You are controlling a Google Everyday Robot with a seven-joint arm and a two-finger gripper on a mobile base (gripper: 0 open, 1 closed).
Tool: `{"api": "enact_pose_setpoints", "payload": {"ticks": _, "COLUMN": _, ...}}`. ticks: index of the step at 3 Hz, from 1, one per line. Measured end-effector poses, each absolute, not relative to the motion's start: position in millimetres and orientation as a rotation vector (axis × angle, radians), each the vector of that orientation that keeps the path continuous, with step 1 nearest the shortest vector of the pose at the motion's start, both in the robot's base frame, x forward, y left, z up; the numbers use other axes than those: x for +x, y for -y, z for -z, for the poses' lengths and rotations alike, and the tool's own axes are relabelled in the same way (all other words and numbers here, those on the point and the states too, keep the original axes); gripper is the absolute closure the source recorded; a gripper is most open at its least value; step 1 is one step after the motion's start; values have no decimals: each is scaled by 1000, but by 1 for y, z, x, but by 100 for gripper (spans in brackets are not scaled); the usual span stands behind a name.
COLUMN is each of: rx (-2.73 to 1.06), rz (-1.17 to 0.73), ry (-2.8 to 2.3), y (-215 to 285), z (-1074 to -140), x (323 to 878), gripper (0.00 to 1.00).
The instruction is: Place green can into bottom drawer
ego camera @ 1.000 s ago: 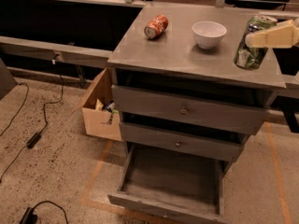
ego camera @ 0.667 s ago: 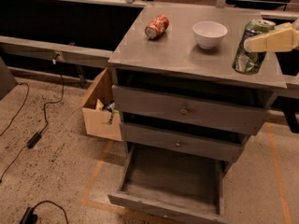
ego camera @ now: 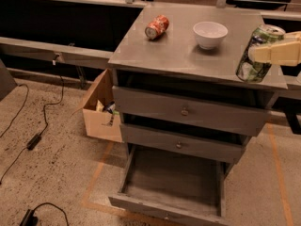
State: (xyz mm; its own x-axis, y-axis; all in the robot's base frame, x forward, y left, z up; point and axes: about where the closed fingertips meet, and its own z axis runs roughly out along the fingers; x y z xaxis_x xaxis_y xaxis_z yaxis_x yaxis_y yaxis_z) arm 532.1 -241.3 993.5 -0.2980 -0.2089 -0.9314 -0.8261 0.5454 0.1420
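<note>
Can (ego camera: 253, 72) hangs tilted, clamped in my gripper (ego camera: 261, 54), nearer the counter's (ego camera: 178, 53) front right corner than a second ago. I judge the carry toward the open drawer (ego camera: 174, 182) has begun.

Tool (ego camera: 264, 53) mostly beyond the right edge, across the green can (ego camera: 250, 72); bottom drawer (ego camera: 160, 211) front partly beyond the lower edge.

The gripper (ego camera: 257, 53) at far right clasps the tilted green can (ego camera: 251, 72); the bottom drawer (ego camera: 171, 179) stands open.
</note>
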Motion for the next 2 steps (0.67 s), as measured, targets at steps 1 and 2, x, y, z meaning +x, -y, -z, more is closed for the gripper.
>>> {"api": "enact_pose_setpoints", "payload": {"ticks": 1, "rx": -894, "rz": -757, "ry": -1704, "y": 212, "z": -957, "x": 519, "gripper": 100}}
{"api": "enact_pose_setpoints", "payload": {"ticks": 2, "rx": -1020, "rz": -800, "ry": -1631, "y": 170, "z": -893, "x": 510, "gripper": 100}}
